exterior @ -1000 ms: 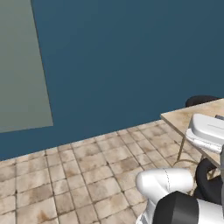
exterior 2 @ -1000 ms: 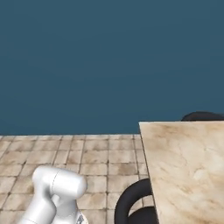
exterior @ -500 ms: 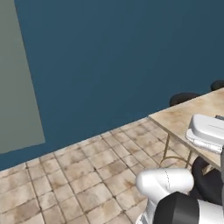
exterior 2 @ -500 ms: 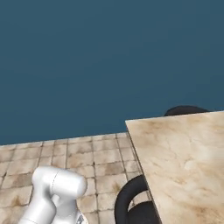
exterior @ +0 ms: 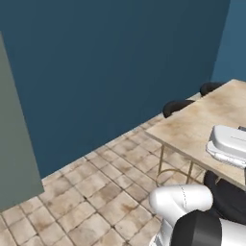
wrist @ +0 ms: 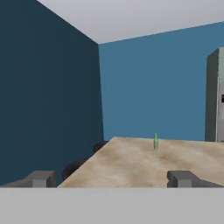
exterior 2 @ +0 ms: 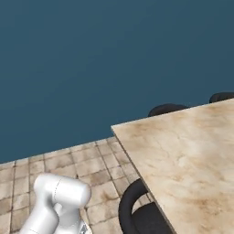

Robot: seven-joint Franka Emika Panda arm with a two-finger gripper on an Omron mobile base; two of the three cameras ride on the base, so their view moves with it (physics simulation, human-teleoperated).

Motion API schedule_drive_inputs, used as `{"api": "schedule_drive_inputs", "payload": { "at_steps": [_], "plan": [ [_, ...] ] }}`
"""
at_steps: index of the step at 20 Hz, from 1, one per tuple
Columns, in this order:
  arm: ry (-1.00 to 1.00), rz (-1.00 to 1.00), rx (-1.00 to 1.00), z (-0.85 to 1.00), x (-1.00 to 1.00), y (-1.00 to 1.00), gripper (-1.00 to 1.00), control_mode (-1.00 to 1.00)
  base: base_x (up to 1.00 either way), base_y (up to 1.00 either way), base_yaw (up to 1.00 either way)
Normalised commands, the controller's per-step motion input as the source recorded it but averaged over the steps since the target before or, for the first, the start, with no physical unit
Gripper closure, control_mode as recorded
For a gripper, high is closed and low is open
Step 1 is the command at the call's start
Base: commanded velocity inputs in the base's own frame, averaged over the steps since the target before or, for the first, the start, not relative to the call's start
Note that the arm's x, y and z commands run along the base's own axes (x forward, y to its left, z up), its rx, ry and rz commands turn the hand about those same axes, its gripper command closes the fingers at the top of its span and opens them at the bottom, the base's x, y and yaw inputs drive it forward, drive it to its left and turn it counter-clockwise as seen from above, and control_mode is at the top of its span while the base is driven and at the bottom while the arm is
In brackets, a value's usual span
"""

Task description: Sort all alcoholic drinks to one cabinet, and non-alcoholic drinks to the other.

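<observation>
In the hand view a slim green glass bottle (wrist: pixel 155 141), one of the alcoholic drinks, stands upright at the far end of a beige marble-topped table (wrist: pixel 131 164). My gripper (wrist: pixel 113 178) is open, its two dark fingertips (wrist: pixel 41 178) spread wide with nothing between them, and it looks level across the table from the near end. The bottle is far off, well beyond the fingers. The non-alcoholic drinks and the cabinets are out of view.
The table (exterior: pixel 192 127) has black chairs (exterior: pixel 177 106) along its edge; one chair (exterior 2: pixel 137 212) is close to my arm. A dark blue wall runs behind. A steel fridge (wrist: pixel 215 96) stands far right. The floor is tiled (exterior: pixel 96 197).
Both base views have shifted: the camera has moved, bringing more of the table and its chairs into frame. The gripper stays open.
</observation>
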Motion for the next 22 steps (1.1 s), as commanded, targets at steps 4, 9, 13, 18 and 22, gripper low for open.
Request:
{"api": "schedule_drive_inputs", "payload": {
  "at_steps": [4,9,13,18,22],
  "plan": [
    [0.00,0.00,0.00,0.00,0.00,0.00,-1.00,1.00,0.41,0.00,-0.42],
    [0.00,0.00,0.00,0.00,0.00,0.00,-1.00,1.00,0.42,0.00,-0.45],
    [0.00,0.00,0.00,0.00,0.00,0.00,-1.00,1.00,0.45,0.00,-0.43],
    [0.00,0.00,0.00,0.00,0.00,0.00,-1.00,1.00,0.50,0.00,-0.42],
    [0.00,0.00,0.00,0.00,0.00,0.00,-1.00,1.00,0.52,0.00,-0.39]
  ]
}}
